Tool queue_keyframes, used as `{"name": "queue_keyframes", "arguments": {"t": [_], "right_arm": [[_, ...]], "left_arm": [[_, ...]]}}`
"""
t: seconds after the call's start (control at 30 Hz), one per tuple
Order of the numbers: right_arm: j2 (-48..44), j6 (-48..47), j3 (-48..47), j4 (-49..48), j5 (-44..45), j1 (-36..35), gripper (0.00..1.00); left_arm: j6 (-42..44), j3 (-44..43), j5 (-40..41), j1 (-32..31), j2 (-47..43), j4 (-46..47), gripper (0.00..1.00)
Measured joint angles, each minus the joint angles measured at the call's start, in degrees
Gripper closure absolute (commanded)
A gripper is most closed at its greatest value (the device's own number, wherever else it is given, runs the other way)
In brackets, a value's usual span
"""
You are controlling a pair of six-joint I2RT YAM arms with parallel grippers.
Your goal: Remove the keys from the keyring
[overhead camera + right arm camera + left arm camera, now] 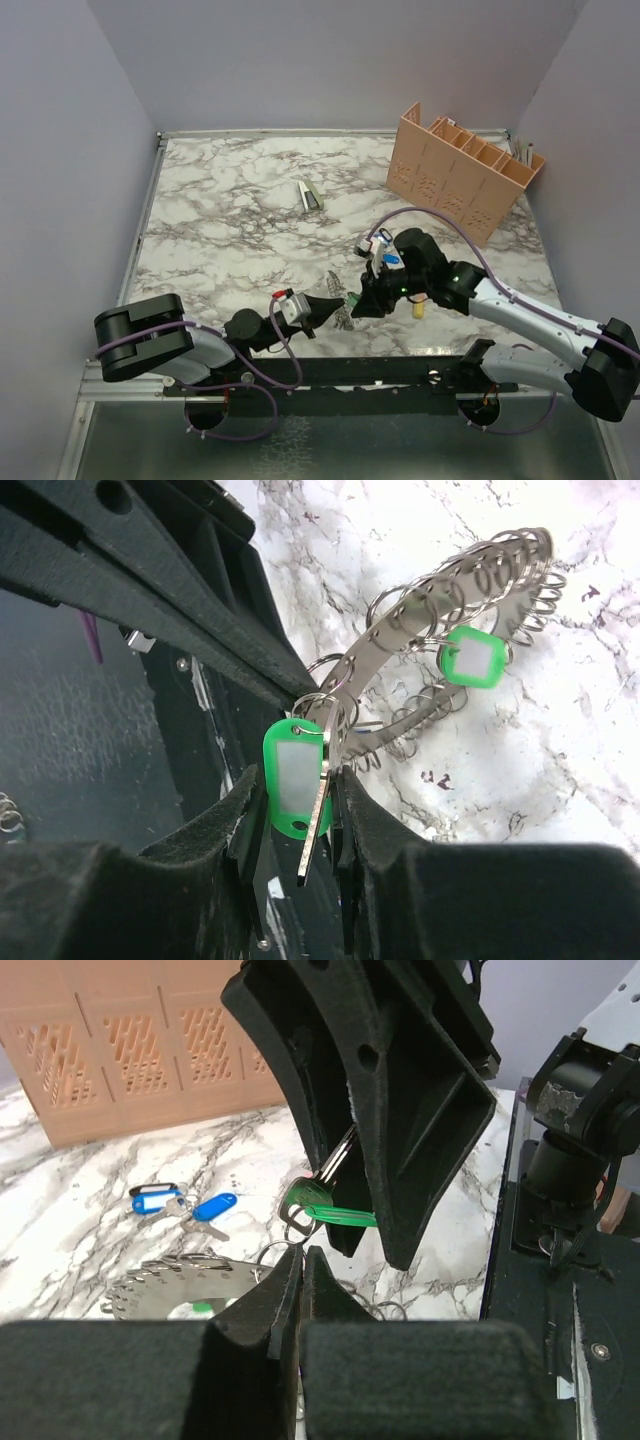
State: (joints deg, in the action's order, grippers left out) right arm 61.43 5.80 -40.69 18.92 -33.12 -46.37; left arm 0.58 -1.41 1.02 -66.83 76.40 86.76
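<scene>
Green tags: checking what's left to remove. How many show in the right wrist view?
2. One green tag pinched in the right gripper; the other hangs on the keyring. Others may be hidden.

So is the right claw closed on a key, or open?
Shut on one: in the right wrist view the right claw presses against both sides of the green-tagged key, with no gap showing.

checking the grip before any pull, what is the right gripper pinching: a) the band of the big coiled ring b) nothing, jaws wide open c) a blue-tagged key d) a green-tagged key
d: in the right wrist view the right gripper is shut on a green-tagged key, tag and blade pinched between its pads, while the blue-tagged keys lie loose on the table.
</scene>
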Motion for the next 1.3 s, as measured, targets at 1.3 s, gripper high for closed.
{"name": "queue_keyframes", "arguments": {"t": [1.3], "right_arm": [[3.56, -12.24, -6.08, 5.99, -3.39, 0.20, 0.99]], "left_arm": [[-16.31, 0.48, 11.61, 0.04, -32.65, -33.46, 0.66]]}}
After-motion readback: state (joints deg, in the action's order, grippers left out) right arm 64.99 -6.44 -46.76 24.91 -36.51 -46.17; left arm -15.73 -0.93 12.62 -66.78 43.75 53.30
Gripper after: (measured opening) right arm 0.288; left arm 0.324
